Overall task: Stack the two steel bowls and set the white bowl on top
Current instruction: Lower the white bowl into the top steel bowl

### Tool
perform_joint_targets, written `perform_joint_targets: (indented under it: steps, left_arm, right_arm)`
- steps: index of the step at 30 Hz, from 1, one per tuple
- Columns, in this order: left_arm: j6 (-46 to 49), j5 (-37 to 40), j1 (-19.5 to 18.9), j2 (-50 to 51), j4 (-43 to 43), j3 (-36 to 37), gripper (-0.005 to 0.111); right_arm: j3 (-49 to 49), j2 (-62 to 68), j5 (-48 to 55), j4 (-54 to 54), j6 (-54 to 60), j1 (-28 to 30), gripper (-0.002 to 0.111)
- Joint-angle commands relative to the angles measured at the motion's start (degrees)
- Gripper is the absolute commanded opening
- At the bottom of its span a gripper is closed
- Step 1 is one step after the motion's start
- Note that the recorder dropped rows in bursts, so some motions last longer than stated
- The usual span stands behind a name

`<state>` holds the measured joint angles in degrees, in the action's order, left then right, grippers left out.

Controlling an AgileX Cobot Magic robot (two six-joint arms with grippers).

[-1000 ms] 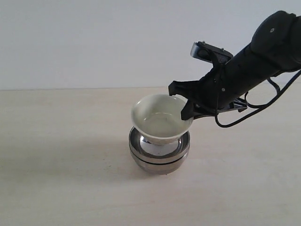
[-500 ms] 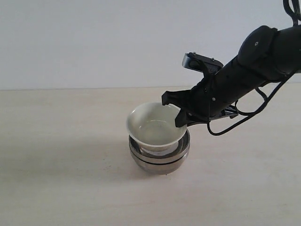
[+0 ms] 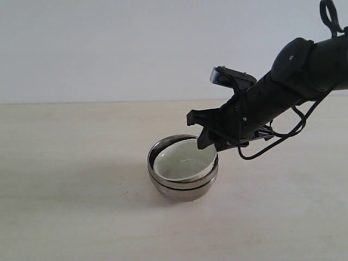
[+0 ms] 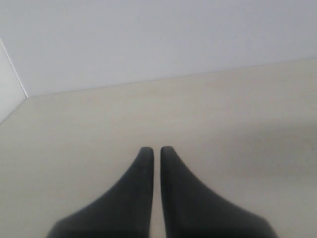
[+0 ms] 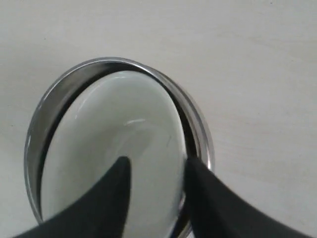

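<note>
Table [image 3: 65, 217] carries one stack, near centre in the exterior view; right arm [image 3: 283, 87] reaches down over it from the right.

Two steel bowls [image 3: 182, 187] nested, standing on the table; white bowl [image 3: 182, 160] sunk inside the upper one, off-centre, dark gap along one side in the right wrist view.

Right end effector [image 5: 156, 168] straddles the white bowl's wall, one finger inside, the other down between it and the steel rim; fingers stand moderately apart, inner one clear of the wall, so it looks let go.

Left end effector [image 4: 156, 151] nearly closed, only a slit, holding nothing, over bare table.

Risks, by judgement: a sideways pull-out would drag the whole stack; the outer finger, wedged in the narrow gap, may catch a rim on lifting and tip the white bowl out; the bowl may settle crooked.

Against half a second ago: the white bowl rode above the steel rims; now it is down inside; the arm is lower.
</note>
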<state>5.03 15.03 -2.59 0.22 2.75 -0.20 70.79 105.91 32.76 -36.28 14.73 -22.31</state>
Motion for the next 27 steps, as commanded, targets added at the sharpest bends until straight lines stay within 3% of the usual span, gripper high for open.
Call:
perform_joint_targets:
  steps: [1,8,12,27]
  left_arm:
    - [-0.56,-0.38,-0.14,-0.22,-0.39,0.2,0.004]
    - [-0.56,-0.38,-0.14,-0.22,-0.39,0.2,0.004]
    - [-0.56,-0.38,-0.14,-0.22,-0.39,0.2,0.004]
    - [-0.56,-0.38,-0.14,-0.22,-0.39,0.2,0.004]
  right_arm:
    - [-0.04,-0.2,-0.16,-0.21,1.27,-0.04,0.055]
    - [-0.04,-0.73,-0.28,3.86,1.01,-0.04,0.03]
    - [0.07,-2.78,0.3,7.78,0.35,-0.04,0.0]
    - [-0.17,-0.05,4.58,10.94,-2.19,-0.04,0.0]
